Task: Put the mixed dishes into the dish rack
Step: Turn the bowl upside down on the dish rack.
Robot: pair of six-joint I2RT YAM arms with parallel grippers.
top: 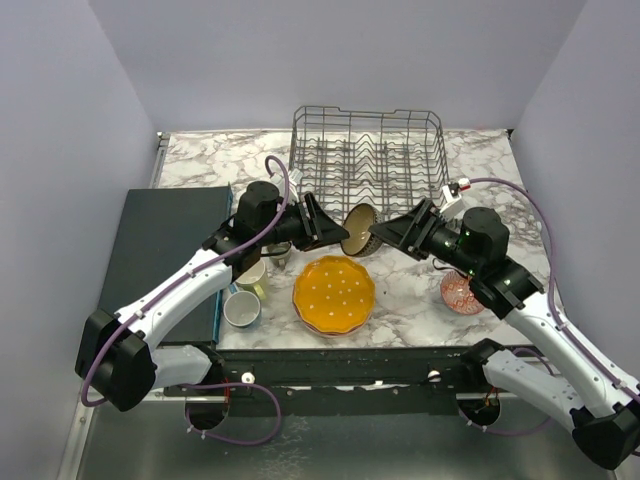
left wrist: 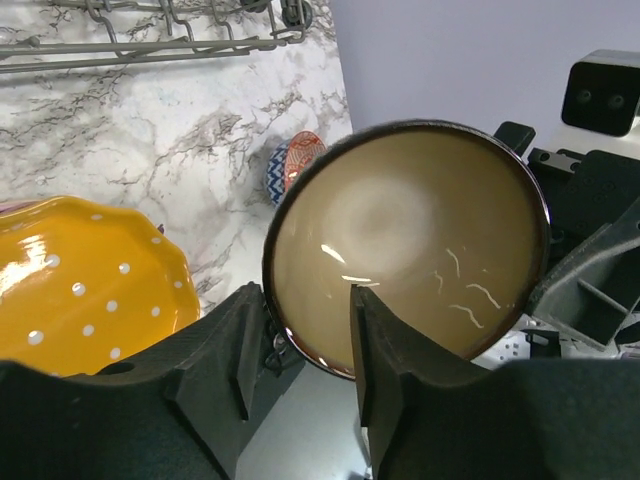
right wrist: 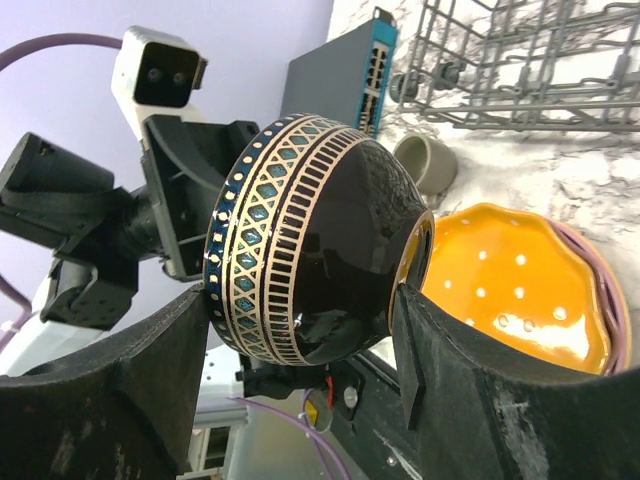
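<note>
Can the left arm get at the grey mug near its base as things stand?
Probably yes: the left gripper has let go of the rim of the brown bowl, so it is free. The grey mug itself stands upright with nothing over it.

a white bench (top: 215,160) veined with grey marbling stood in a plain three-sided booth: a pale lilac-grey back wall (top: 330,60), with a left wall (top: 60,150) and a right wall (top: 590,120) of the same tint. a dark flat mat (top: 160,235) lay on the bench's left part. a black rail (top: 350,365) ran along the near edge, with brushed grey metal (top: 350,445) below it. the light was soft and even
</note>
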